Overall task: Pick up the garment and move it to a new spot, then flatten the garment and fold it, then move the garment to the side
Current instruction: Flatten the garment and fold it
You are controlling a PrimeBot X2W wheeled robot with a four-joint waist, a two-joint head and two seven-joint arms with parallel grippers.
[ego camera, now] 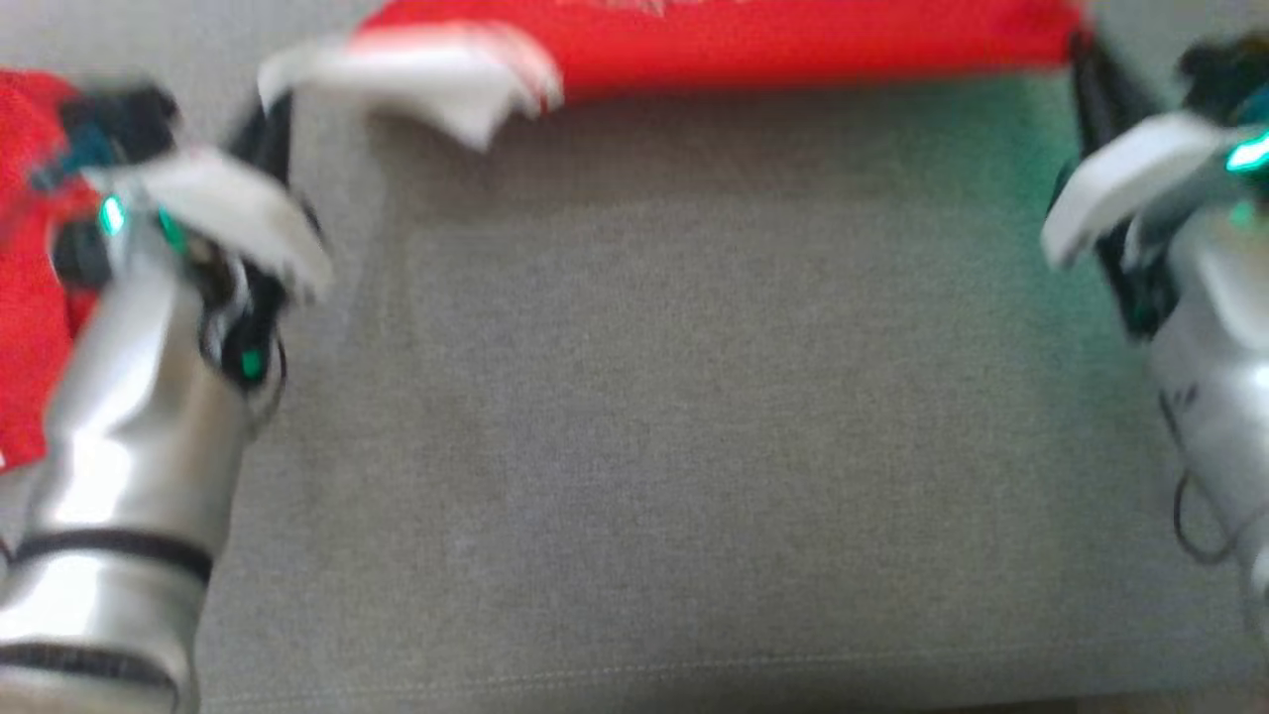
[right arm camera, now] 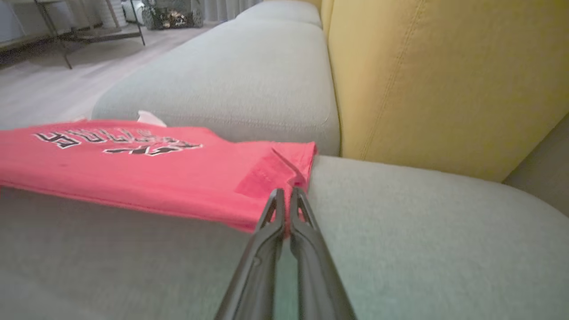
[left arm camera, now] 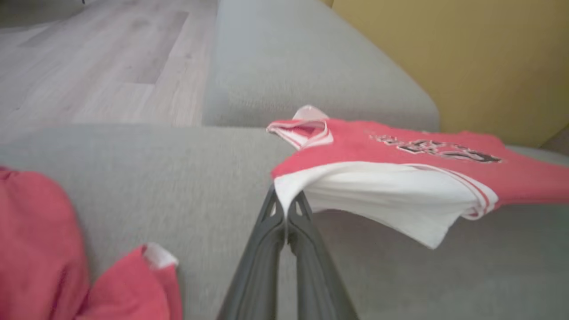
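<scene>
The red-and-white sports jersey with black lettering (ego camera: 793, 40) hangs stretched above the far part of the grey fabric sofa seat (ego camera: 694, 446). The left gripper (left arm camera: 286, 209) pinches its white corner and the right gripper (right arm camera: 289, 202) its red hem corner. Both bites look thin, so a tug could slip one free, and the drooping white flap may tuck under. Open room lies near. A second red cloth (ego camera: 25, 297) crowds the left, and the yellow backrest (right arm camera: 444, 66) bounds the far side.
</scene>
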